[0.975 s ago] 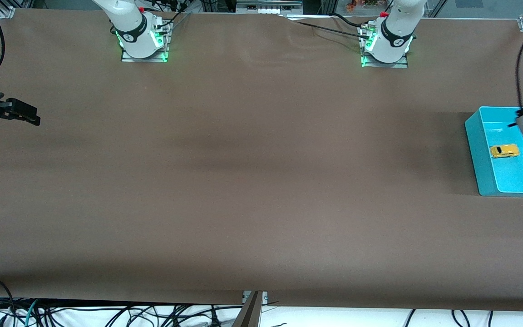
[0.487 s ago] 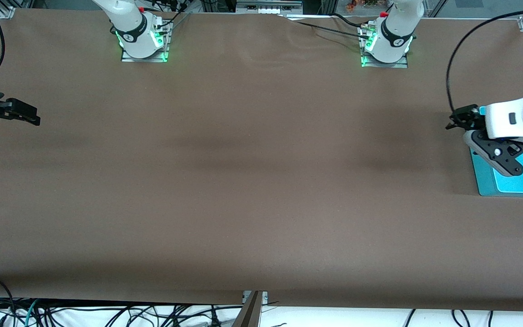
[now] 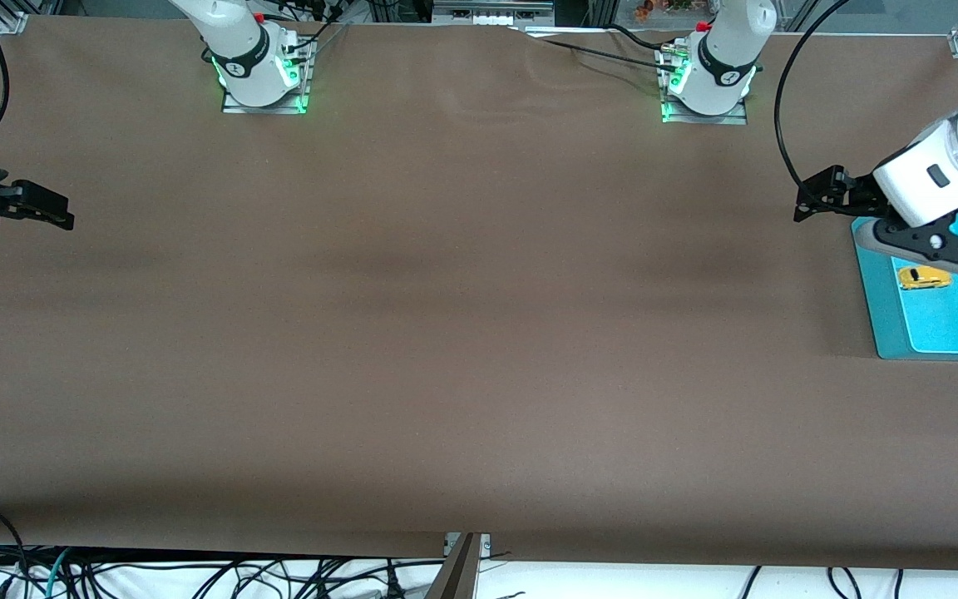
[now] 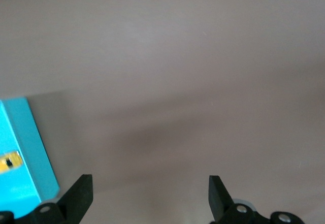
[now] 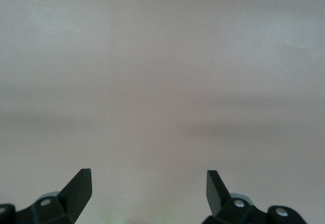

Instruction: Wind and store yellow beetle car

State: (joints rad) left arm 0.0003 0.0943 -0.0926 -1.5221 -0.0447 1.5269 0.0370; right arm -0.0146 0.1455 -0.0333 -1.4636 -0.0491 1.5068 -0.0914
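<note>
Left gripper withdrew; yellow beetle car inside teal bin.

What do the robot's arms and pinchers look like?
Both arms are smooth white tubes with black rings, standing on metal bases that glow green. The left end effector and the right end effector are black, each with two flat pointed fingers. Black cables loop along the arms. A grey and black camera bracket hangs under the left wrist.

My arms are glossy white with black joint bands, red caps and green lights glowing at their bolted bases, black cables looping off them, and my left gripper and right gripper are black with wedge-shaped fingertips.
</note>
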